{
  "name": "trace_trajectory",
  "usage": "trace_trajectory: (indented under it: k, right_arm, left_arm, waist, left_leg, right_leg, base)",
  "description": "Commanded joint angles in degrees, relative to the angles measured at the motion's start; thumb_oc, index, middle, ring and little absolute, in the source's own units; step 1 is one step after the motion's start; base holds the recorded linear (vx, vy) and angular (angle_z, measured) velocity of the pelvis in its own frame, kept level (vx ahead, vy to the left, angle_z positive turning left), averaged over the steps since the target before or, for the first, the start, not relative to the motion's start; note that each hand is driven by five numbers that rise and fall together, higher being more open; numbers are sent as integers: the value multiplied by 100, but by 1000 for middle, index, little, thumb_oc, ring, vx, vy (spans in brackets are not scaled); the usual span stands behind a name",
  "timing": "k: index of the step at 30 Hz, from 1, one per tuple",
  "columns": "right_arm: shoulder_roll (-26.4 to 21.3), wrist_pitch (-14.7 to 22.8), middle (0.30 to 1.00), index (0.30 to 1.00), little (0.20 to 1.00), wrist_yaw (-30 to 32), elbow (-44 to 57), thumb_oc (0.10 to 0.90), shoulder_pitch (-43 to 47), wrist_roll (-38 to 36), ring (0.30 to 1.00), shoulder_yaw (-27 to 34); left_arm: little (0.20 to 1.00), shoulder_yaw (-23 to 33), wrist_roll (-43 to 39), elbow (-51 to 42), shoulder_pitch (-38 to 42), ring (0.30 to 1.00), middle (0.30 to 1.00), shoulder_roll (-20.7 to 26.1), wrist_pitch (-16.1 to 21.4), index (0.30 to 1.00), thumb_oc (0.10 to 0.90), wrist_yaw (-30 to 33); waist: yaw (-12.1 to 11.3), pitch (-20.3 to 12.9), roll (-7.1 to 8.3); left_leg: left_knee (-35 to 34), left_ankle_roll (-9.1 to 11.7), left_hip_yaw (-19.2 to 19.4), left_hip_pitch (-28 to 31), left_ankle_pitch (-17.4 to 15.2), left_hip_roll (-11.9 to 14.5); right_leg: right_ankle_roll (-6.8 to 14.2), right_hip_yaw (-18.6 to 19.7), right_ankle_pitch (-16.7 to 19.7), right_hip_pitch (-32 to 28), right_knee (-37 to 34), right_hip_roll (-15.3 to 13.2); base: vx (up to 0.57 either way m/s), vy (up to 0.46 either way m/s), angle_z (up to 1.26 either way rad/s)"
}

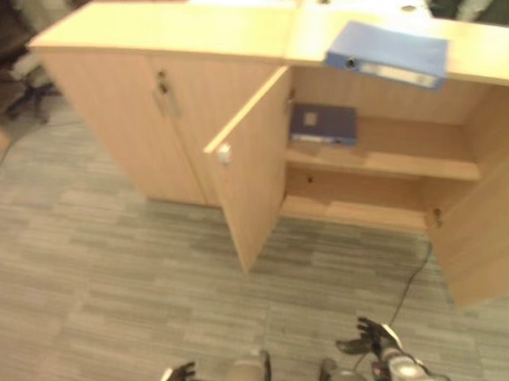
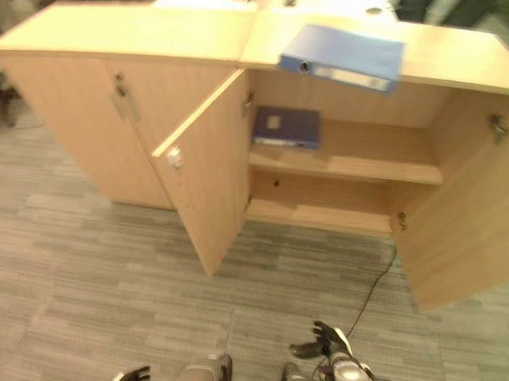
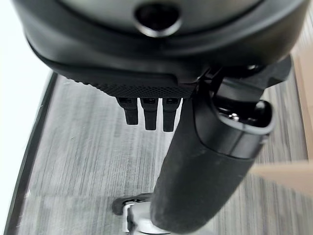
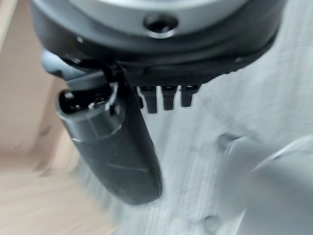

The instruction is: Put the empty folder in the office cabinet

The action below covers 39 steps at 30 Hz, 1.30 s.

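Both hands, left (image 1: 179, 379) and right (image 1: 372, 337), hang at 6 o'clock, fingers relaxed and empty. Blue ring binder (image 1: 389, 54) lies flat on the office cabinet (image 1: 157, 31) top at 1 o'clock, long axis running 10-to-4, spine facing the robot.

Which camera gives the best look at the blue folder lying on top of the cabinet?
The right eye view: the blue folder lies whole on the cabinet top. The left eye view shows it too, nearer the edge. The wrist views show floor.
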<state>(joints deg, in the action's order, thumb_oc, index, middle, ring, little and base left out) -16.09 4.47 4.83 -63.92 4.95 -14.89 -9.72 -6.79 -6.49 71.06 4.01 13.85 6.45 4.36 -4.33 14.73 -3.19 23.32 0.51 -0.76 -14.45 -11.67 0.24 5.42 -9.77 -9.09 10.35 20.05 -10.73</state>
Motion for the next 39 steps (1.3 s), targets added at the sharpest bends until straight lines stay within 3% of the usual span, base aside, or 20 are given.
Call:
trace_trajectory:
  k: [1, 3, 5, 8, 11, 12, 13, 14, 16, 17, 18, 20, 21, 24, 25, 26, 27, 30, 33, 39]
  right_arm:
    - [-27, 195, 900, 900, 900, 78, 231, 800, 134, -249, 900, 225]
    - [-46, 170, 900, 900, 900, 89, 126, 800, 72, -238, 900, 341]
    - [-47, 152, 900, 900, 900, 57, 93, 800, -7, -274, 900, 426]
    - [-61, 145, 900, 900, 900, 36, 52, 800, -125, -191, 900, 394]
    - [-115, 139, 900, 900, 900, 3, 76, 800, -211, -111, 900, 292]
    - [-180, 145, 900, 900, 900, -27, 120, 800, -234, -49, 900, 206]
    - [-180, 145, 900, 900, 900, -27, 120, 800, -234, -49, 900, 206]
    - [-286, 144, 900, 900, 900, -46, 81, 800, -243, -8, 900, 157]
    - [-332, 131, 900, 900, 900, -52, 37, 800, -248, 8, 900, 156]
    - [-417, 125, 900, 900, 900, -48, -60, 800, -306, -8, 900, 204]
    - [-446, 114, 900, 900, 900, -53, -74, 800, -339, -15, 900, 223]
    - [-512, 96, 900, 900, 900, -54, -91, 800, -400, -38, 900, 260]
    - [-569, 73, 900, 900, 900, -51, -102, 800, -402, -44, 900, 279]
    - [-670, 49, 900, 900, 900, -25, -169, 800, -348, -7, 900, 268]
    - [-684, 54, 900, 900, 900, -8, -186, 800, -298, -12, 900, 266]
    - [-683, 54, 900, 900, 900, -8, -187, 800, -294, -12, 900, 268]
    - [-684, 69, 900, 900, 900, 5, -196, 800, -229, -38, 900, 244]
    - [-673, 103, 900, 900, 900, 41, -173, 800, -108, -40, 900, 116]
    - [-605, 120, 900, 900, 900, 63, -143, 800, 1, -23, 900, -23]
    - [-442, 124, 900, 900, 900, -9, 36, 800, 128, 71, 900, -292]
  left_arm:
    - [900, -91, -82, -358, -174, 900, 900, 560, 204, 900, 800, 149]
    - [900, -120, -71, -448, -174, 900, 900, 590, 238, 900, 800, 175]
    - [900, -95, -113, -466, -200, 900, 900, 613, 267, 900, 800, 193]
    - [900, 8, -136, -342, -278, 900, 900, 587, 272, 900, 800, 220]
    - [900, 73, -149, -227, -357, 900, 900, 518, 264, 900, 800, 245]
    - [900, 95, -188, -180, -397, 900, 900, 437, 264, 900, 800, 243]
    - [900, 95, -188, -180, -397, 900, 900, 437, 264, 900, 800, 243]
    - [900, 88, -182, -150, -398, 900, 900, 365, 242, 900, 800, 219]
    - [900, 78, -151, -147, -401, 900, 900, 342, 222, 900, 800, 204]
    - [900, 50, -94, -100, -426, 900, 900, 303, 179, 900, 800, 166]
    - [900, 27, -82, -101, -427, 900, 900, 285, 162, 900, 800, 150]
    - [900, -19, -47, -112, -427, 900, 900, 269, 134, 900, 800, 122]
    - [900, -47, -36, -126, -407, 900, 900, 259, 114, 900, 800, 120]
    - [900, -90, -55, -110, -339, 900, 900, 230, 94, 900, 800, 110]
    - [900, -109, -48, -72, -311, 900, 900, 226, 90, 900, 800, 105]
    - [900, -109, -48, -70, -306, 900, 900, 227, 90, 900, 800, 105]
    - [900, -132, -51, -30, -305, 900, 900, 243, 92, 900, 800, 99]
    - [900, -110, -91, -40, -339, 900, 900, 279, 101, 900, 800, 92]
    - [900, -108, -79, -4, -393, 900, 900, 324, 98, 900, 800, 96]
    - [900, -76, 31, 105, -581, 900, 900, 374, 107, 900, 800, 76]
  waist:
    - [45, -18, 53]
    - [164, -64, 77]
    - [208, -160, 164]
    - [206, -356, 181]
    - [242, -445, 119]
    - [268, -470, 27]
    - [268, -470, 27]
    - [311, -463, -40]
    - [320, -455, -52]
    - [337, -434, -34]
    - [347, -415, -24]
    - [373, -373, 23]
    - [346, -304, 69]
    - [181, -187, 254]
    - [101, -131, 306]
    - [105, -139, 315]
    - [-36, -119, 317]
    - [-357, -97, 169]
    - [-657, -54, 122]
    - [-1175, 39, 308]
  left_leg:
    - [-1696, 359, -482, 1388, 517, 778]
    - [-1587, 509, -380, 1470, 430, 972]
    - [-1648, 626, -345, 1525, 424, 1045]
    - [-1953, 862, -220, 1777, 645, 1412]
    - [-2133, 985, -170, 1868, 882, 1728]
    - [-2145, 1103, -140, 1858, 1363, 1975]
    - [-2145, 1103, -140, 1858, 1363, 1975]
    - [-2070, 1176, -184, 1809, 1905, 2193]
    - [-1997, 1173, -208, 1778, 2110, 2256]
    - [-1768, 1153, -280, 1740, 2540, 2378]
    - [-1668, 1111, -297, 1700, 2655, 2392]
    - [-1361, 1003, -331, 1579, 2774, 2349]
    - [-1067, 895, -465, 1492, 2661, 2137]
    - [-566, 644, -1031, 925, 1819, 1074]
    - [-545, 595, -1086, 723, 1454, 703]
    - [-552, 590, -1087, 705, 1472, 690]
    - [-805, 511, -983, 464, 1132, 293]
    - [-1344, 449, -1040, -67, 1603, -84]
    - [-1849, 467, -1076, -518, 2014, -50]
    - [-2370, 618, -1254, -1151, 2259, 555]
  right_leg:
    - [427, 296, 1230, 301, -1268, -757]
    - [561, 400, 1594, 269, -1278, -1229]
    - [692, 642, 1632, -49, -1471, -1242]
    - [823, 584, 1569, -271, -1699, -1081]
    - [754, 563, 1467, -429, -1840, -820]
    - [671, 447, 1328, -502, -1861, -575]
    - [671, 447, 1328, -502, -1861, -575]
    - [533, 357, 1181, -607, -1916, -310]
    - [464, 319, 1115, -676, -1954, -209]
    - [331, 302, 998, -829, -1990, -45]
    - [266, 300, 951, -880, -1989, 12]
    - [139, 256, 852, -1008, -1991, 81]
    - [62, 296, 783, -1069, -1976, 116]
    - [-72, 446, 630, -1215, -1976, 139]
    - [-99, 515, 547, -1258, -1929, 162]
    - [-94, 512, 557, -1241, -1931, 150]
    - [-145, 590, 366, -1280, -1777, 258]
    - [-248, 705, 72, -1432, -1586, 634]
    - [-345, 968, -317, -1762, -1456, 916]
    - [-319, 1708, -982, -2593, -1231, 775]
  base:
    - [147, -242, 10]
    - [151, -271, 14]
    - [137, -281, -44]
    - [242, -380, 19]
    - [184, -321, -11]
    - [106, -226, -3]
    - [208, -452, 15]
    - [152, -323, 13]
    - [160, -316, -1]
    - [170, -296, -12]
    - [217, -372, -10]
    - [147, -275, 1]
    - [141, -289, -2]
    - [164, -297, 9]
    - [126, -190, -10]
    - [209, -180, -8]
    - [213, -113, -7]
    - [252, -87, -17]
    - [422, -21, -35]
    - [502, 166, -61]
